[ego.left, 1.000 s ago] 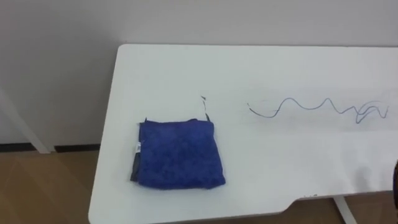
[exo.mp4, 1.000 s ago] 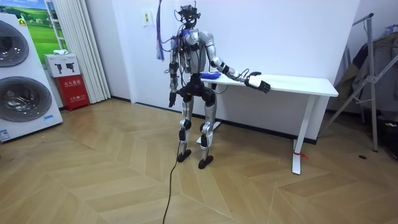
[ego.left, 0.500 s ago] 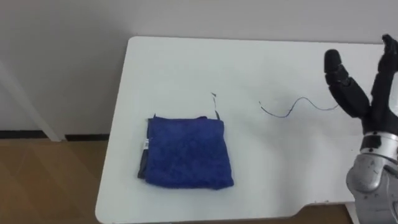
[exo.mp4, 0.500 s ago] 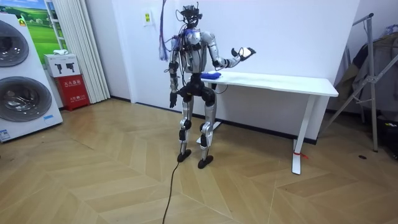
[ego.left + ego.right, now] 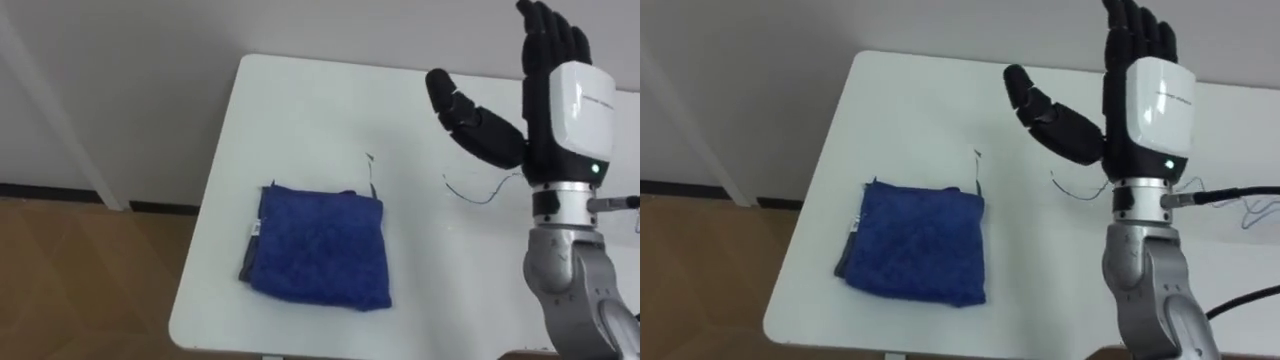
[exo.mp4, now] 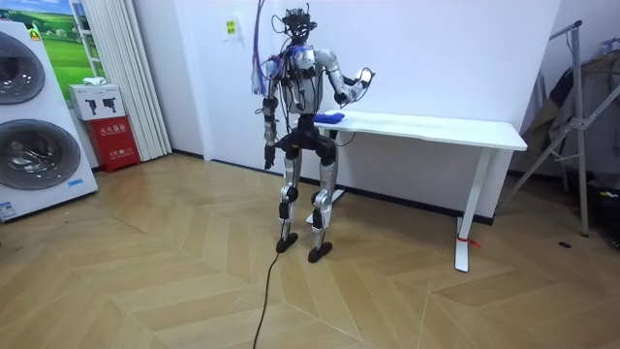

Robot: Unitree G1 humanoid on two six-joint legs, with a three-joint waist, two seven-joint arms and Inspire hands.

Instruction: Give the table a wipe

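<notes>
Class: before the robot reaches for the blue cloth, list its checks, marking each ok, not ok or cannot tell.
1. Blue cloth lies flat on the table, near its left end: ok.
2. Right hand open and empty: ok.
3. Right hand touching the cloth: not ok; it is raised, apart from it.
4. Pen scribble to wipe is located: ok, right of the cloth.
5. Left hand, hanging at the robot's side, free: cannot tell.

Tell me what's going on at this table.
The robot stands at the end of a white table. Its right robot hand is raised over the tabletop, fingers straight, holding nothing. A folded blue cloth lies untouched near the table's edge, left of a thin pen scribble. The left robot hand hangs at its side.
</notes>
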